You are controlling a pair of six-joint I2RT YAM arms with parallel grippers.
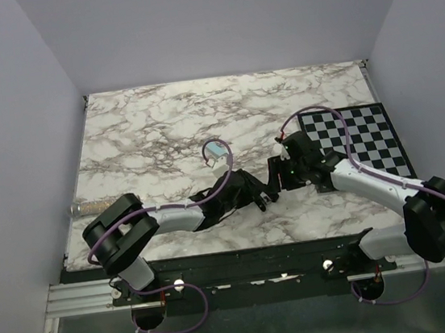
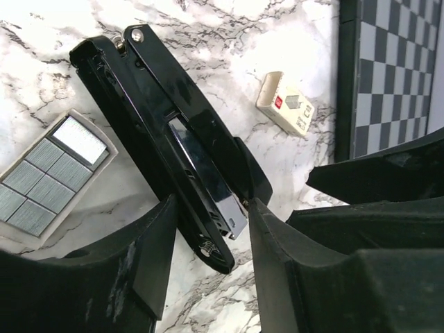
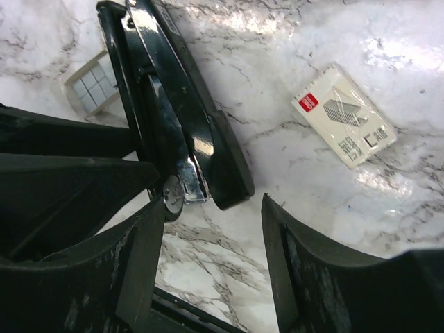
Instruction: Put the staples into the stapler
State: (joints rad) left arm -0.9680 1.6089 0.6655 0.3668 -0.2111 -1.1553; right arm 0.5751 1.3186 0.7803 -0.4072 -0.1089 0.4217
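Note:
The black stapler (image 2: 163, 132) lies opened on the marble, its silvery channel (image 2: 211, 187) showing. My left gripper (image 2: 211, 205) is closing around its near end, with a finger on each side. Grey staples (image 2: 41, 184) sit in blocks in a white tray to the stapler's left. In the right wrist view the stapler (image 3: 184, 118) ends just ahead of my right gripper (image 3: 211, 208), which is open and empty, its left finger (image 3: 142, 257) close to the stapler's tip. From above, both grippers (image 1: 265, 199) (image 1: 277, 178) meet at the stapler (image 1: 272, 170).
A small cream box with a red label (image 2: 286, 104) (image 3: 345, 114) lies on the marble right of the stapler. The staple tray (image 1: 217, 152) (image 3: 90, 87) sits to its left. A checkerboard mat (image 1: 369, 140) covers the table's right side. The near table edge (image 3: 201, 309) is close.

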